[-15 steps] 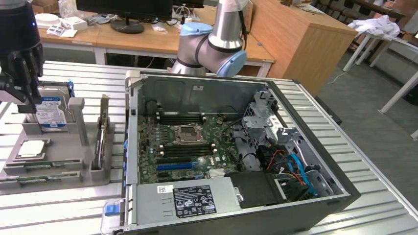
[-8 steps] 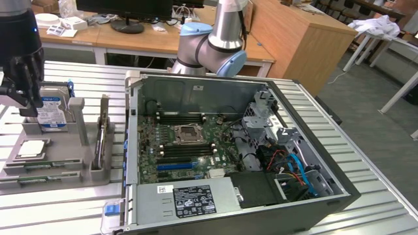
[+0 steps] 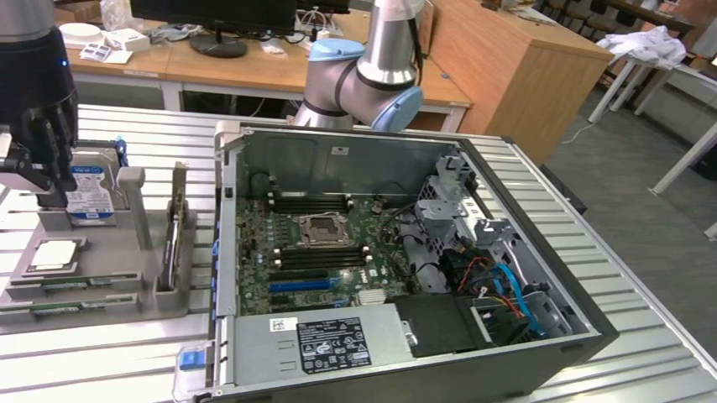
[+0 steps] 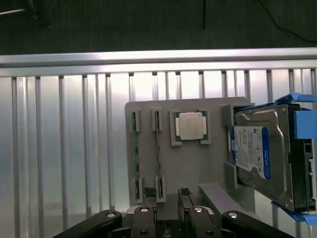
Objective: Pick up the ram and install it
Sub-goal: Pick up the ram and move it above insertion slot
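Counter (image 3: 101,369) of ribbed metal carries the open computer case (image 3: 471,374) and, toward the exterior view's left of it, a grey fixture (image 4: 198,168). In the case the motherboard (image 3: 269,252) lies flat. Its black memory slots (image 3: 316,204) look empty, so I judge nothing is installed yet.

The fixture holds a hard drive (image 4: 260,153) propped at one end, two thin green sticks on edge in small cradles, and a processor (image 4: 191,126) in its seat. The ram (image 4: 158,148) is the stick just beside the processor, and the second stick (image 4: 134,153) runs parallel on its far side.

The claw (image 4: 166,194) hangs above the fixture, jaws wide and holding nothing. The ram lines up within the gap but close to one finger.

To do this approach well, the gap should be centred over the ram, with the fingers square to its long faces. The grip should land mid-length, between the cradles and clear of the neighbouring stick. A skewed squeeze could tip or bend so thin a board.

The power supply's black label (image 3: 332,340) carries white print too small to read. The hard drive's label is blue and white, and its writing cannot be made out either.
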Tool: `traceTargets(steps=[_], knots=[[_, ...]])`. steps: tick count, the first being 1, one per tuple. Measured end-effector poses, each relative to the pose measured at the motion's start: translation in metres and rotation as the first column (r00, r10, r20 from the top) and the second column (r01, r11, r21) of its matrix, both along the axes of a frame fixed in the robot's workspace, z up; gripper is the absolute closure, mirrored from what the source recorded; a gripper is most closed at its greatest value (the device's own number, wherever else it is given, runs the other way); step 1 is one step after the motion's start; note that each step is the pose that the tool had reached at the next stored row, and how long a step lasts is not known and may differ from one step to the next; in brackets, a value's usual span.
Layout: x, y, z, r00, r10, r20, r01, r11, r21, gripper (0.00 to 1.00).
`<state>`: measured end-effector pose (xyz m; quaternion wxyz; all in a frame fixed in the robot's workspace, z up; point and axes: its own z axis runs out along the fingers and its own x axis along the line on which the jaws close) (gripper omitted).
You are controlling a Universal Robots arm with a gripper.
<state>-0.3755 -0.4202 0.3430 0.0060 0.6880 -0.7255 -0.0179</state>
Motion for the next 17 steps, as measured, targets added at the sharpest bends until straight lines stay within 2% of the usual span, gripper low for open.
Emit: traceTargets(steps=[17], knots=[[0.0,0.0,-0.0161,1.0,0.002,0.0001,-0.002,1.0,-0.0001,0.69]])
